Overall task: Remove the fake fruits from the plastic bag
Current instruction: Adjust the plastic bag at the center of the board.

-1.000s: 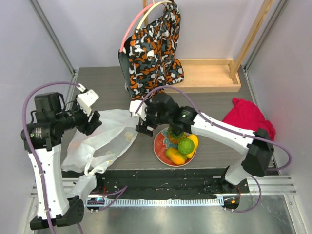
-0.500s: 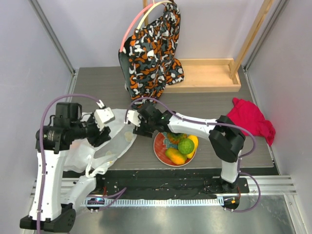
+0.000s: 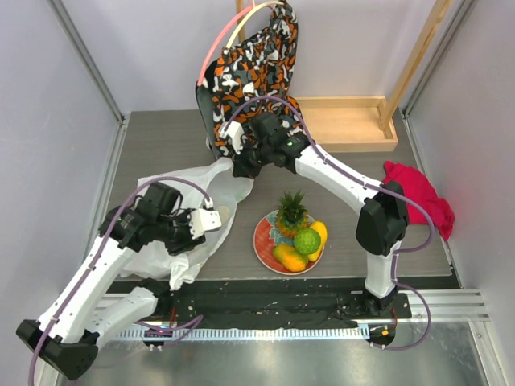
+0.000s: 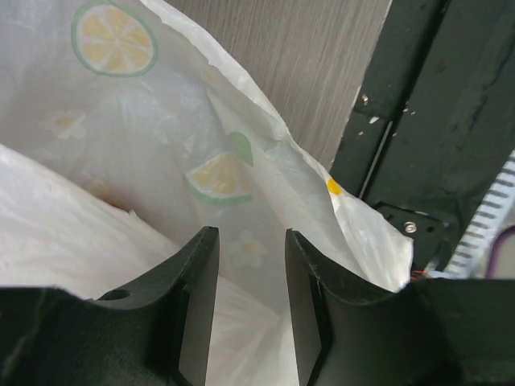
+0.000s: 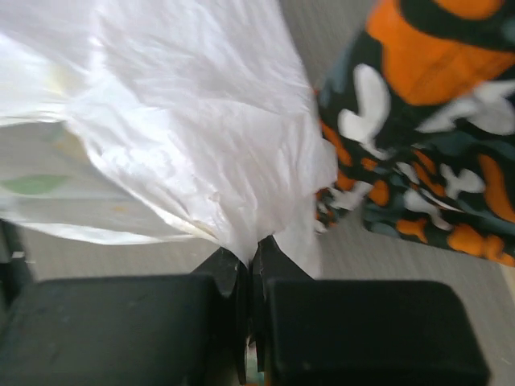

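White plastic bag (image 4: 121, 161) – lemon-slice print; cloth bag (image 3: 249, 72) – orange-black-white blotches.

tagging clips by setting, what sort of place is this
Probably a robotics lab test cell, not a home: two robot arms bolted to a black rail at the table edge, plain panel walls around it, and props such as fake fruits on a plate.
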`<action>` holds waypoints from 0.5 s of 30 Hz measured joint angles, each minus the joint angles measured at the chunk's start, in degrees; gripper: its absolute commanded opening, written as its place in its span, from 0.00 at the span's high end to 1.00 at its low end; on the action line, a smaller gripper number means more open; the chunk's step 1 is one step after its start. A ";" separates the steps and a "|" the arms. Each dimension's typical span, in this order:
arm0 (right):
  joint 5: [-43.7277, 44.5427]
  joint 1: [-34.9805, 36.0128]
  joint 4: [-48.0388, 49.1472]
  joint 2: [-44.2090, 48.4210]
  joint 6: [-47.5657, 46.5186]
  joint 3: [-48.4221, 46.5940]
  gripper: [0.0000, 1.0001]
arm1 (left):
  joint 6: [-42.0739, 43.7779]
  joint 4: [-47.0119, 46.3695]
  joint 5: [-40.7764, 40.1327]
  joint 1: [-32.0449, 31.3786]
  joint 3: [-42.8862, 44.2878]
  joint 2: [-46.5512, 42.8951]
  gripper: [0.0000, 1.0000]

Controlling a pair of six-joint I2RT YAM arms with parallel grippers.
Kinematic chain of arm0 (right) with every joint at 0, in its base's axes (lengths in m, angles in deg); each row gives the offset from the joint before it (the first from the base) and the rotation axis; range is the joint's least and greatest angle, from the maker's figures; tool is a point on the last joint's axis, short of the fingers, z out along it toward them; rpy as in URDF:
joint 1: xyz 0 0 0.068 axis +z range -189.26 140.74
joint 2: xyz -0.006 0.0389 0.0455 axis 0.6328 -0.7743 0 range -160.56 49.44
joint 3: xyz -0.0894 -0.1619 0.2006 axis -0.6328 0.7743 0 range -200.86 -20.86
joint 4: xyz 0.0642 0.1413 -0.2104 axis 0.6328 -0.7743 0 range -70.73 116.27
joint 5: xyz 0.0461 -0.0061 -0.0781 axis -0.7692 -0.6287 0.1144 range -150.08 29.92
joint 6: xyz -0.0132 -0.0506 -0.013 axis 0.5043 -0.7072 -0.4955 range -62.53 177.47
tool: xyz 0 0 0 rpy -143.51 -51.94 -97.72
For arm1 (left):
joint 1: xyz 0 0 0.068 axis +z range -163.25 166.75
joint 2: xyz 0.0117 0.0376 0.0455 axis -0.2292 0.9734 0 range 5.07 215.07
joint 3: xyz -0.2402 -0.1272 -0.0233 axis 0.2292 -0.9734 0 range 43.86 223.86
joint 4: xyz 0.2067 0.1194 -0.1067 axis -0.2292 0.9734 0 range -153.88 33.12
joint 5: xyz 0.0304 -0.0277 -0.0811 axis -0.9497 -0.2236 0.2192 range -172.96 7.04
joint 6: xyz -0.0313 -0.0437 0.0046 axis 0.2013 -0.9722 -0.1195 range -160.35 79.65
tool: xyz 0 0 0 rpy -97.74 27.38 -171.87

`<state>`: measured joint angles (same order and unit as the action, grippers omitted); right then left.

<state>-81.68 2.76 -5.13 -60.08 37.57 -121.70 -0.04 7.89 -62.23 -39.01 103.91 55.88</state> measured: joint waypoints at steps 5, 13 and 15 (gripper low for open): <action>-7.13 1.31 -2.58 0.00 6.12 -0.31 0.99 | -0.17 -8.35 -12.37 -3.96 -6.62 0.66 0.65; -12.35 1.97 -3.21 3.17 16.28 3.37 0.99 | 8.39 -16.63 -35.63 -2.86 -14.03 -5.75 0.66; -13.81 1.90 -2.23 5.38 20.11 5.33 0.99 | 11.02 -17.55 -38.88 -1.49 -14.99 -7.43 0.65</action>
<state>-95.50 4.66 -7.36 -54.70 57.67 -116.36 10.98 -9.67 -101.12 -40.49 88.91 48.45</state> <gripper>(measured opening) 0.037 0.332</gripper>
